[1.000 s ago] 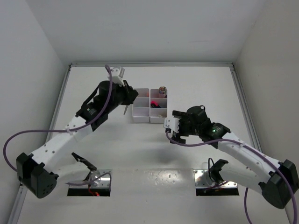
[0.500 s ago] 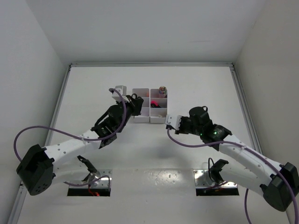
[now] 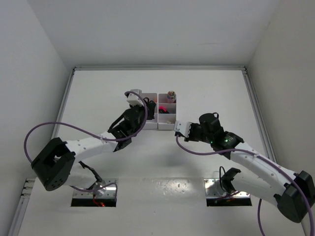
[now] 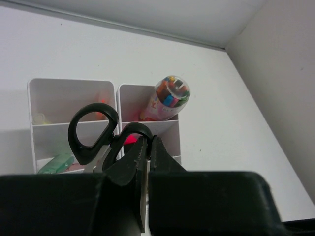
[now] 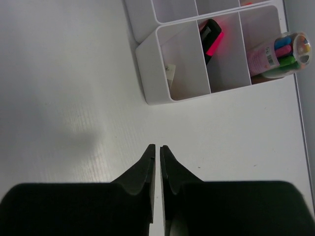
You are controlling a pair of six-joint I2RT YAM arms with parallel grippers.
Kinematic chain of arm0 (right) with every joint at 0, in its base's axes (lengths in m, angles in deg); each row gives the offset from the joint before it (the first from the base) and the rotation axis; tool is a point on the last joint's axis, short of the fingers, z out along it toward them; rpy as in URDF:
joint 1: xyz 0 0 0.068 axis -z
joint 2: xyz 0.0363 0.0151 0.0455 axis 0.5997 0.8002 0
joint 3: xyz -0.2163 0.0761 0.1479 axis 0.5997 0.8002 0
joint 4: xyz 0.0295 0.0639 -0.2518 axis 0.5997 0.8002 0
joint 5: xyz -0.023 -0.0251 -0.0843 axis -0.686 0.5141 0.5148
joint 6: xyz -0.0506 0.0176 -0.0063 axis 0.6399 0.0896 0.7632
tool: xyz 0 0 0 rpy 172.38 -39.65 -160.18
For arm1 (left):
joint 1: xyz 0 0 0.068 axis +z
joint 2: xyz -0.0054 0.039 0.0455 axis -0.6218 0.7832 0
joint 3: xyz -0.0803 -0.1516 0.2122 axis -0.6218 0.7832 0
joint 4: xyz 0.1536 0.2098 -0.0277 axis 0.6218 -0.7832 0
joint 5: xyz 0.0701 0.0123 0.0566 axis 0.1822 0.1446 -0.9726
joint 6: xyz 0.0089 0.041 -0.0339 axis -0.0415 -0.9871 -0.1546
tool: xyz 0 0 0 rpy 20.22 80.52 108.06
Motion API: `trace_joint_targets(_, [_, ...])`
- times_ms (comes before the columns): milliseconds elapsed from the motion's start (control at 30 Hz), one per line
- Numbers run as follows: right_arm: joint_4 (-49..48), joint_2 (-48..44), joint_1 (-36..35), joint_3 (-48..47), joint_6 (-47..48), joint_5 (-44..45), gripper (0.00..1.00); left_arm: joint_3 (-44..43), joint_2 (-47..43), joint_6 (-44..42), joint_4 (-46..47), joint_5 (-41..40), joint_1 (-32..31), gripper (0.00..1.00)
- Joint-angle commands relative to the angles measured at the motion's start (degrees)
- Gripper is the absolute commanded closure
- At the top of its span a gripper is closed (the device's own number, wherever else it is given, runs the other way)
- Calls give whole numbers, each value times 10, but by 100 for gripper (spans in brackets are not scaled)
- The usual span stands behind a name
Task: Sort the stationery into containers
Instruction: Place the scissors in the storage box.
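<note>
- Left tool (image 4: pixel 147 142) clamps the scissors (image 4: pixel 92 132); their long axis is in line with the tool, handle loops pointing ahead over the organiser (image 4: pixel 32 113).
- Right tool (image 5: pixel 157 148): closed to a slit, empty.

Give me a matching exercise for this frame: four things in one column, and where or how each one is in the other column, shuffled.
Things:
1. scissors
2. tube of coloured pens
3. pink highlighter
4. right hand

Places or states:
A. shut on nothing, above the table
B. in a far end compartment of the organiser
C. clamped in the left hand
D. in a middle compartment

Pairs: 1-C, 2-B, 3-D, 4-A
</note>
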Motion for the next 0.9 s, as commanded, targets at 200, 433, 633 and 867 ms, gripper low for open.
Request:
trace_joint_targets(200, [-24, -4, 2, 8, -9, 6, 90, -30, 57, -15, 67, -18, -6, 96])
trace_joint_targets(433, [-24, -4, 2, 8, -9, 6, 85, -30, 76, 0, 46, -24, -6, 63])
trace_joint_targets(633, [-24, -10, 8, 8, -9, 6, 64, -30, 54, -6, 29, -19, -6, 57])
trace_joint_targets(867, [-36, -34, 8, 0, -73, 63, 0, -109, -30, -55, -115, -12, -28, 35])
